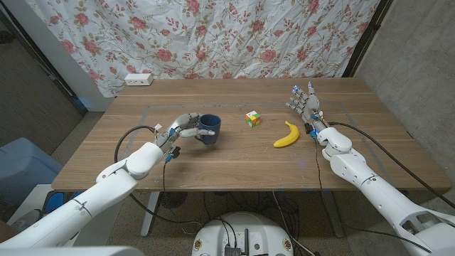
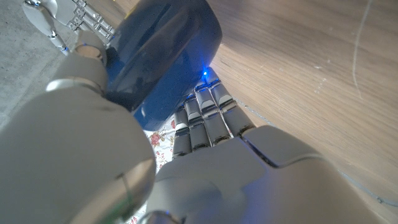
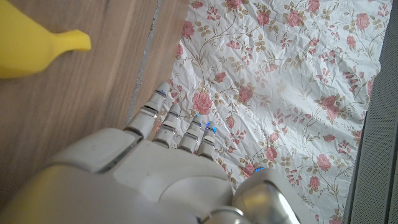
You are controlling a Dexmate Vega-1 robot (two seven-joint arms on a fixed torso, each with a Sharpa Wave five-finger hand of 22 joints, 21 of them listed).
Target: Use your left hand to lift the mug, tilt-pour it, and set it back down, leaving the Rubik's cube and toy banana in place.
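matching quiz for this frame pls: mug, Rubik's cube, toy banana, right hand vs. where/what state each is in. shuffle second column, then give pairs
Things:
1. mug
2. Rubik's cube
3. toy banana
4. right hand

States:
A. lies on the table beside the right hand
B. fingers apart, holds nothing
C. stands alone near the table's middle
D. left hand's fingers wrap it

Pairs: 1-D, 2-C, 3-A, 4-B
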